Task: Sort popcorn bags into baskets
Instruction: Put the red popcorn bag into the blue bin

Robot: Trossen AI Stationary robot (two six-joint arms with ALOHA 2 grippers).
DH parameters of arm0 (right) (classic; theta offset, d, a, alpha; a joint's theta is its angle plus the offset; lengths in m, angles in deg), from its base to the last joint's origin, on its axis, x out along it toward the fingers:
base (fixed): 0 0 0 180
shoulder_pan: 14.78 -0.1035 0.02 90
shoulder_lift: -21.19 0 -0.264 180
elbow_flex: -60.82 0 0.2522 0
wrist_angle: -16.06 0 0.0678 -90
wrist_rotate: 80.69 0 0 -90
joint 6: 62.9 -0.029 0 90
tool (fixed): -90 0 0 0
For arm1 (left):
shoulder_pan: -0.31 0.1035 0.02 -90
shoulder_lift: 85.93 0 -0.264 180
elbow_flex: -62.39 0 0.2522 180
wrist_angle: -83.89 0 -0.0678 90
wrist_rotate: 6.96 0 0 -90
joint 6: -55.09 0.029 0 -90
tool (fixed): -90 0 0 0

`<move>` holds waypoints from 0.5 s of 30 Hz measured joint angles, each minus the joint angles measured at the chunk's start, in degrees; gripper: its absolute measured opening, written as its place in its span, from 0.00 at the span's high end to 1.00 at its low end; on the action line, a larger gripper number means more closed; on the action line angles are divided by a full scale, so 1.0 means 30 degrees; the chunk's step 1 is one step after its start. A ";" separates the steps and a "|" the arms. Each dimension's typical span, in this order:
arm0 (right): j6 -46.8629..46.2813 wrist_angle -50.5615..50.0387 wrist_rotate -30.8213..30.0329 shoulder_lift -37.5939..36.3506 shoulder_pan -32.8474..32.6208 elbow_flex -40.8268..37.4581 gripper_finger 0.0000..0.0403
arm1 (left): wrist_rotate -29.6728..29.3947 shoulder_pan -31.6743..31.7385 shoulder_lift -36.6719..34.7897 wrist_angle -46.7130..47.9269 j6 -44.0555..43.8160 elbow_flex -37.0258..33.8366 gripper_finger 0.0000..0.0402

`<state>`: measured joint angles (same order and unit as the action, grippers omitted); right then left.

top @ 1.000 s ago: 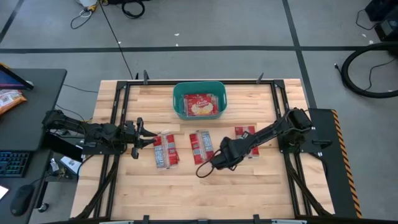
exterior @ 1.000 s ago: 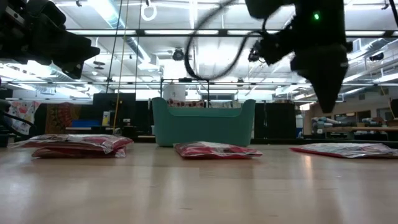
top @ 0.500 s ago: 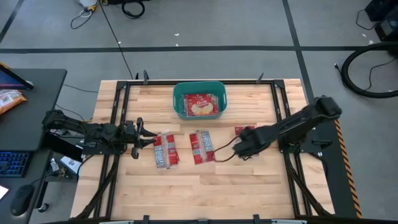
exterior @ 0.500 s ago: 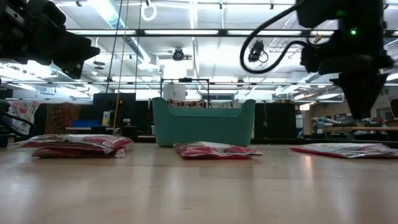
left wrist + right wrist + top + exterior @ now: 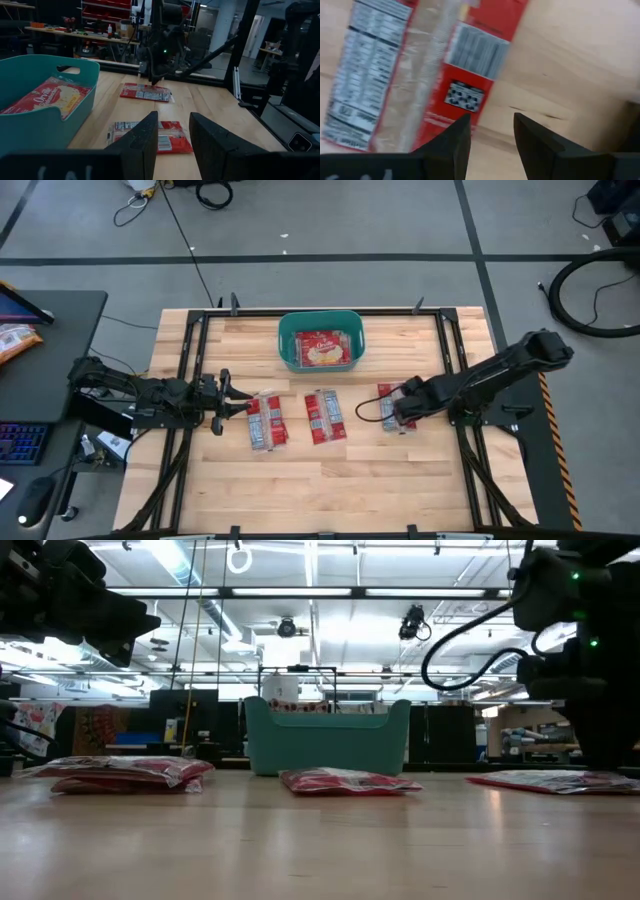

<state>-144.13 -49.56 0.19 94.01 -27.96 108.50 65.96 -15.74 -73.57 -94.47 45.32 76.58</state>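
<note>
Right claw [image 5: 398,409], open and empty, hovers over a popcorn bag [image 5: 394,402]; best centre on it before closing, then carry to tub [image 5: 319,340].

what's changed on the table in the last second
The right gripper swung from beside the middle popcorn bag across to the right-hand bag, open, holding nothing. The left gripper, the bags and the teal tub stayed put.

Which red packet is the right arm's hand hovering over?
The rightmost popcorn bag on the table; the right hand hangs above it, while the other packets lie farther left.
</note>
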 joint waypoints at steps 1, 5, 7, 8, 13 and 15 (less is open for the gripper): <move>0.0130 0.0543 0.0069 -0.0222 0.0101 -0.0239 0.62 | 0.0001 -0.0002 0.0000 0.0000 0.0002 0.0000 0.71; 0.0582 0.2410 0.0247 -0.1063 0.0554 -0.1017 0.62 | -0.0003 0.0001 0.0000 0.0000 -0.0004 0.0000 0.71; 0.0589 0.2719 0.0487 -0.1342 0.0737 -0.1356 0.62 | -0.0006 -0.0003 0.0000 0.0000 -0.0004 0.0000 0.71; 0.0571 0.2729 0.0552 -0.1385 0.0814 -0.1534 0.63 | 0.0000 -0.0003 -0.0007 0.0000 0.0003 0.0000 0.71; 0.0839 0.2931 0.1069 -0.1520 0.1162 -0.1876 0.63 | -0.0003 -0.0001 -0.0003 0.0000 0.0000 0.0000 0.71; 0.1247 0.2979 0.1368 -0.1734 0.1206 -0.1754 0.63 | 0.0001 -0.0003 0.0000 0.0000 -0.0004 0.0000 0.71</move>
<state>-140.40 -40.63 4.29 88.81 -24.34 103.24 65.96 -15.75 -73.57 -94.47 45.31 76.58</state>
